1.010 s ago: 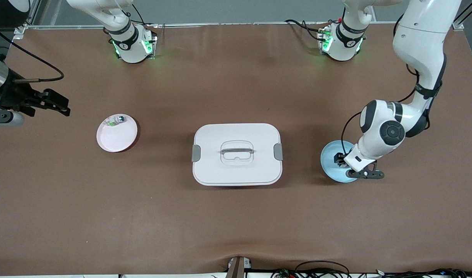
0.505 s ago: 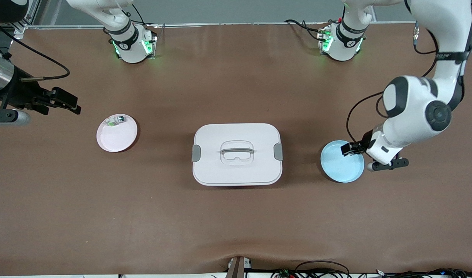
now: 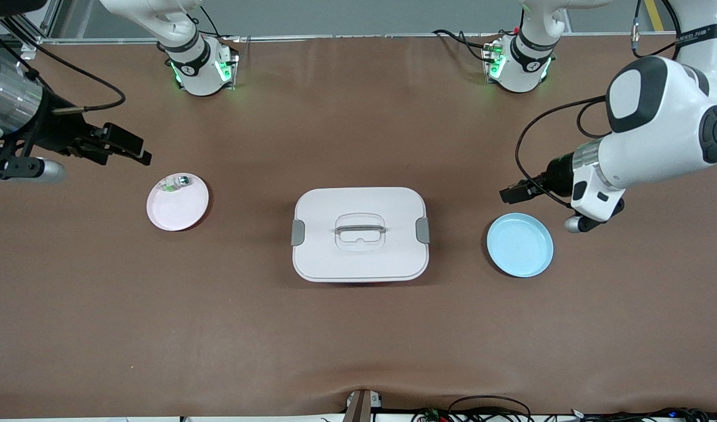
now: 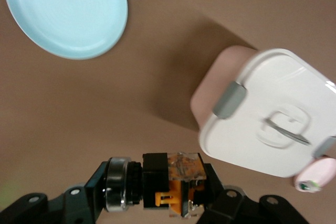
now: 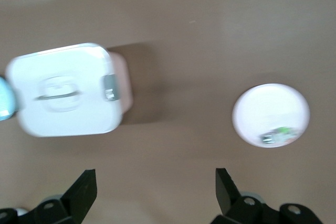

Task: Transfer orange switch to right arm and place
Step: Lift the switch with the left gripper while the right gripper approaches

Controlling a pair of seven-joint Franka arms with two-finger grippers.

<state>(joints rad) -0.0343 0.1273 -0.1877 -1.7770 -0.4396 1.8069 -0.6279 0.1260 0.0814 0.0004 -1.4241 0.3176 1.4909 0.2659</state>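
My left gripper [image 3: 509,194] is shut on the orange switch [image 4: 176,184], a small black block with an orange face and a silver ring. It holds the switch in the air over bare table beside the light blue plate [image 3: 520,244]. In the left wrist view my left gripper [image 4: 157,187] clamps the switch from both ends. My right gripper [image 3: 136,150] is open and empty, in the air over the table near the pink plate [image 3: 177,202]. Its fingers [image 5: 84,188] stand wide apart in the right wrist view.
A white lidded box [image 3: 360,233] with grey latches stands at the table's middle. The pink plate holds a small green-white-silver part [image 3: 177,182]. The blue plate has nothing in it. Both arm bases stand along the table's edge farthest from the front camera.
My left gripper has risen off the blue plate with the switch and swung away from it. My right gripper has moved toward the pink plate.
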